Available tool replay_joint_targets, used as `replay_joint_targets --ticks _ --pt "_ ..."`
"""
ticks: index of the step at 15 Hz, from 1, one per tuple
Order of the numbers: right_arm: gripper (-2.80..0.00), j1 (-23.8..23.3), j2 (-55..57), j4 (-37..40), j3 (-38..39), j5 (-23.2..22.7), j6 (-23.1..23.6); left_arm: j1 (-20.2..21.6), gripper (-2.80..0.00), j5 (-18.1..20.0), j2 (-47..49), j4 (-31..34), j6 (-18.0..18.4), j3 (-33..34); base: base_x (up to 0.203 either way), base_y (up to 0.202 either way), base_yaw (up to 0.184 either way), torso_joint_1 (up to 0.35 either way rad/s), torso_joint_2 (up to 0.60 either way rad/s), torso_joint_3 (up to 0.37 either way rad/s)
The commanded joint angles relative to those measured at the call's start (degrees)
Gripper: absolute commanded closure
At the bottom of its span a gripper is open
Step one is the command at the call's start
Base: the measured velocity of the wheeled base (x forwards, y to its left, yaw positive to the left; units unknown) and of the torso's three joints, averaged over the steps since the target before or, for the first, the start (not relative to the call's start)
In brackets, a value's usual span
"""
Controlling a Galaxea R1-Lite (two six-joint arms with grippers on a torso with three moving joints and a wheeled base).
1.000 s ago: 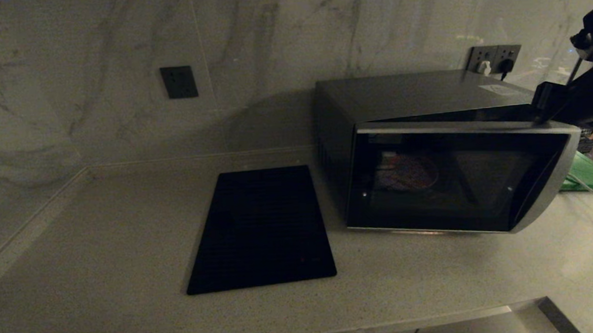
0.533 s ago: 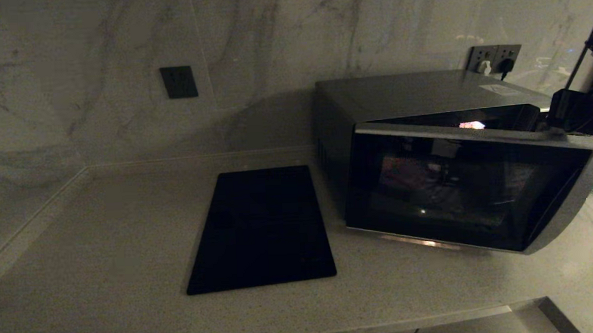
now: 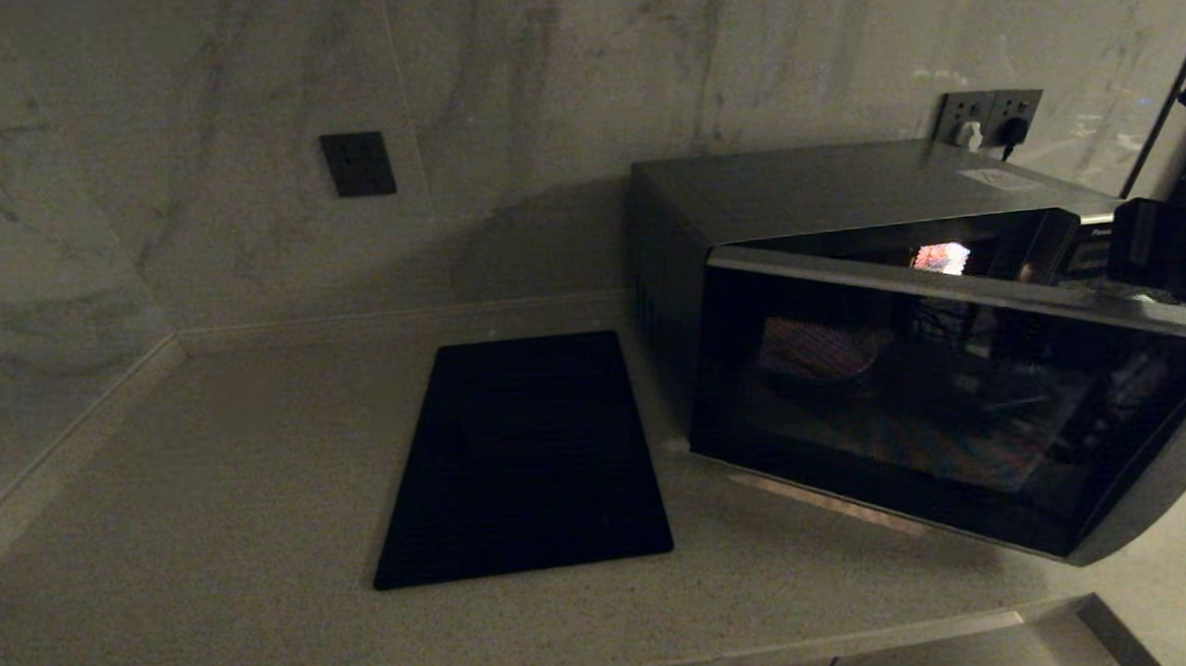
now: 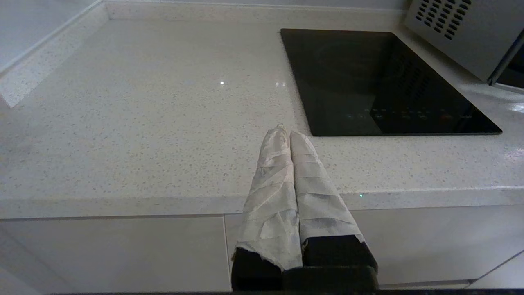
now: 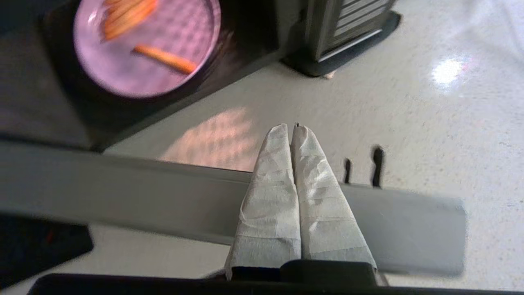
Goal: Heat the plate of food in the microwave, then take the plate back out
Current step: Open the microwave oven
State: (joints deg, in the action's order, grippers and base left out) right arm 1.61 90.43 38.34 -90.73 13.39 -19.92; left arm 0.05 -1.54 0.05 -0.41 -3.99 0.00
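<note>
Right claw: right gripper [image 5: 291, 128] has its wrapped fingers pressed together, gripping nothing; it reaches over the top edge of the door [image 3: 956, 397], fingertips pointing down behind it toward the counter [image 3: 209, 470].
Left claw: left gripper [image 4: 285, 132] also narrow and empty, parked off the counter's front edge, near the black panel [image 4: 380, 82].
Plate: plate [image 5: 145, 45], lavender with orange sticks, sits inside the microwave [image 3: 827, 188] cavity, toward its left side; in the head view it shows faintly through the dark door glass.
Door: swung partly out from the microwave body, hinged at the left, its free end out over the counter's front right.
Microwave place: back right of the counter, against the wall, just right of the black panel.
Done: plate is in the cavity; whether heating has run I cannot tell.
Left: judging by the door ajar and the claw at its edge, this looks like the door being worked; the plate is not yet out on the counter.
Writing: a small label at the microwave's upper right and a sticker on its top are too small to read; faint marks on the black panel's front edge are illegible.
</note>
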Motion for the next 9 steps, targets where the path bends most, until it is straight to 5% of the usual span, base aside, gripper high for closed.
replay_joint_targets --ticks 1,9 --pt "0.00 1.7 -2.5 0.3 1.1 0.1 -0.1 0.0 0.00 0.0 0.0 0.0 -0.1 0.0 0.000 0.000 0.000 0.000 0.00 0.000" --pt "0.00 9.4 -8.0 6.5 4.3 0.5 -0.4 0.0 0.00 0.0 0.0 0.0 -0.1 0.0 0.000 0.000 0.000 0.000 0.00 0.000"
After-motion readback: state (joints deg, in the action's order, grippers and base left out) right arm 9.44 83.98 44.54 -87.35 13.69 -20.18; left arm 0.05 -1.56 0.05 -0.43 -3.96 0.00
